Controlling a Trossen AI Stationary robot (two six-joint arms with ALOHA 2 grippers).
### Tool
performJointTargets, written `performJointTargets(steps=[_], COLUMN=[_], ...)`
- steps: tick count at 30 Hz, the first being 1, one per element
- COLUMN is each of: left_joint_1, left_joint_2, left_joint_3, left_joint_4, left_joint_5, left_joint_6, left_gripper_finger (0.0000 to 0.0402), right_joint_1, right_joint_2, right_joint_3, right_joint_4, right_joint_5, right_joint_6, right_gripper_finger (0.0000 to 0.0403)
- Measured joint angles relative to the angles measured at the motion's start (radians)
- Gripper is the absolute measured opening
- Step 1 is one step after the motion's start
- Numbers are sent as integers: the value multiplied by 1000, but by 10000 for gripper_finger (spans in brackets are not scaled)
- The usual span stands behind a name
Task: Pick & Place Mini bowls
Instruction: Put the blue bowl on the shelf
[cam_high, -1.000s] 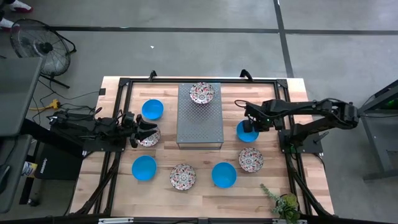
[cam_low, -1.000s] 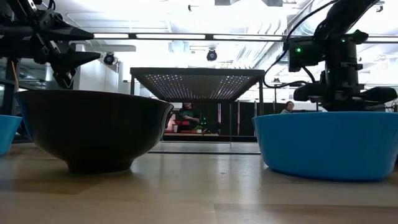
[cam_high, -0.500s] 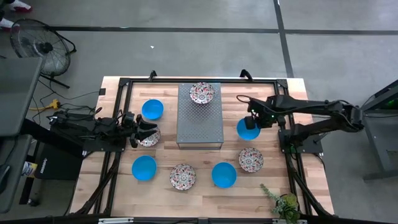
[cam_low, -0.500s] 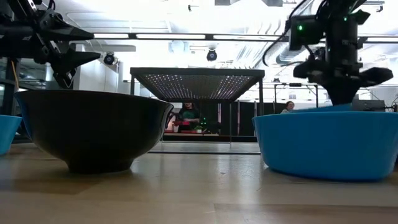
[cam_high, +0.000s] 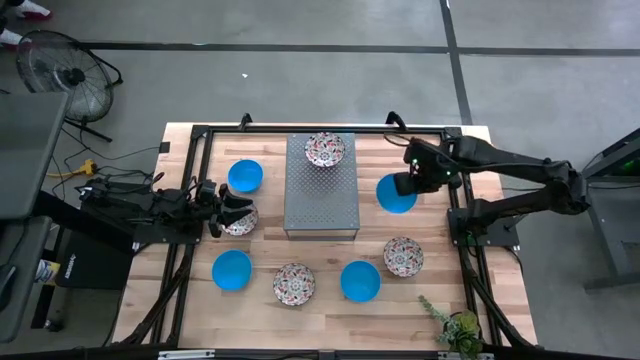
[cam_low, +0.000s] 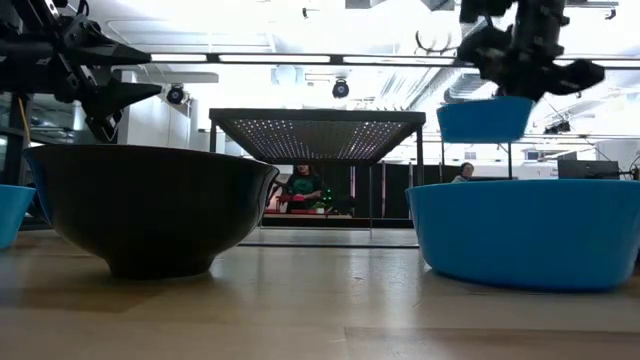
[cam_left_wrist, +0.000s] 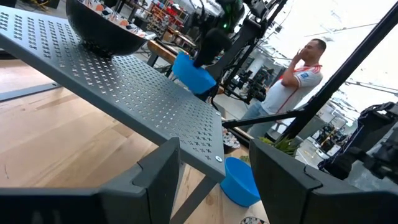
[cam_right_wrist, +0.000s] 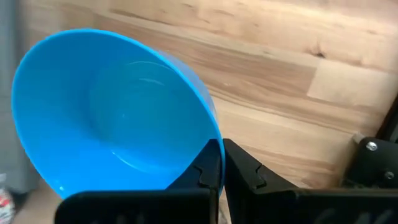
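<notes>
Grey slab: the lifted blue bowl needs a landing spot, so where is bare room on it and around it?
The grey slab is bare except for the patterned bowl at its far end. Bare wood lies right of it, under the blue bowl held by the right gripper. The near edge is crowded with a row of bowls; the left gripper hovers left of the slab.

Both arms are matte black, built of jointed tubular links with black cables looped along them. The right arm (cam_high: 510, 175) shows a small green indicator light near its wrist. Its fingers (cam_right_wrist: 211, 171) are dark, angular, wedge-shaped plates. The left arm (cam_high: 150, 205) carries the same flat-faced black fingers (cam_left_wrist: 161, 171).
</notes>
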Motion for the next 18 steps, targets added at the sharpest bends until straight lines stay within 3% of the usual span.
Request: performJointTargets(steps=[8, 18], left_joint_1=[0, 0], left_joint_2=[0, 0], left_joint_3=[0, 0], left_joint_4=[0, 0], left_joint_5=[0, 0], left_joint_6=[0, 0], left_gripper_finger=[190, 190], right_joint_1=[37, 61], right_joint_2=[45, 197], right_joint_3=[131, 313], right_joint_4=[-29, -57], right_joint_5=[0, 1], right_joint_6=[-8, -50], right_gripper_finger=[0, 0])
